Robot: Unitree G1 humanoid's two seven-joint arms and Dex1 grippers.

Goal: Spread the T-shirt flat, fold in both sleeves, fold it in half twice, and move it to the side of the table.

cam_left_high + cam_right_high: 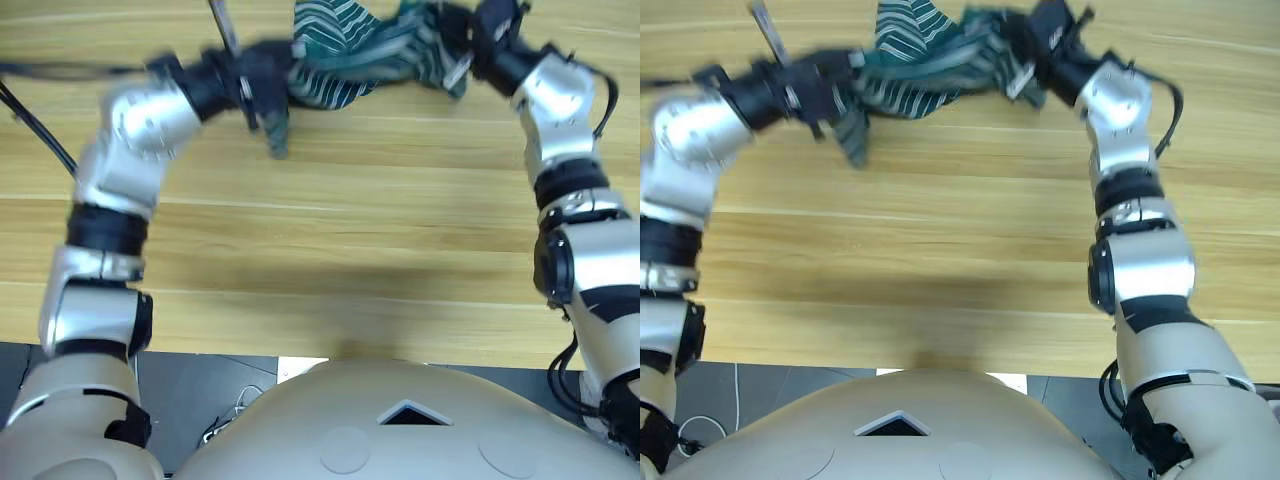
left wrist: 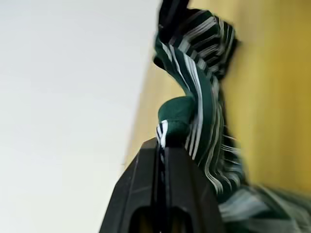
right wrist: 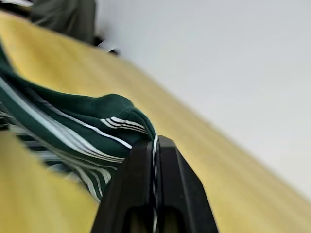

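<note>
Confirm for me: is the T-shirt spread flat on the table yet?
No, the green striped T-shirt is bunched up, pinched between the left fingers and the right fingers over the wooden table.

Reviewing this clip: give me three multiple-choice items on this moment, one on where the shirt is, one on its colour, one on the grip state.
1. Where is the T-shirt?
A. Folded flat near the robot.
B. Bunched between the left tool and right tool, far across the table.
C. On the floor.

2. Its colour?
A. Plain red.
B. Blue with dots.
C. Dark green with white stripes.

3. The left tool is:
A. shut on cloth.
B. open, apart from the cloth.
C. holding a hanger.

Key: B, it hangs crumpled between the arms; C, stripes show in every view; A, its fingers pinch a fold.
</note>
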